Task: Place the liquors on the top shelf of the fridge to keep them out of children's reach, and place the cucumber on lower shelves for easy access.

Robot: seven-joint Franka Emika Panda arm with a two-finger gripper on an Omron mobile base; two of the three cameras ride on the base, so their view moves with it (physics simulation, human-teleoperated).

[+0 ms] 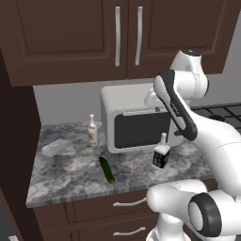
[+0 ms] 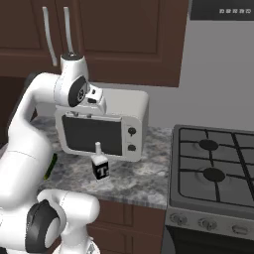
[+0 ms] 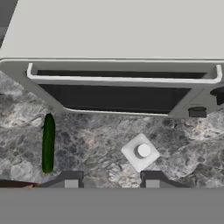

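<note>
Liquor: left base view shows the squat bottle point(image 1: 161, 154) below my tool, the cream bottle point(image 1: 92, 130) and cucumber point(image 1: 107, 170) farther left on the tabletop point(image 1: 66, 181). Right base view: white mark on its label, unreadable. Hand view: tool point(image 3: 112, 180) parted, empty, above its cap.

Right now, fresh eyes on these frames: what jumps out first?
The white microwave dominates the grey marble counter, with the robot's white arm rising in front of it. Just before its door stands the squat dark liquor bottle; the hand view looks straight down on its white cap, the gripper hanging above it with jaws apart, holding nothing. Left of it lie the dark green cucumber and, further back, the slim cream bottle.
</note>
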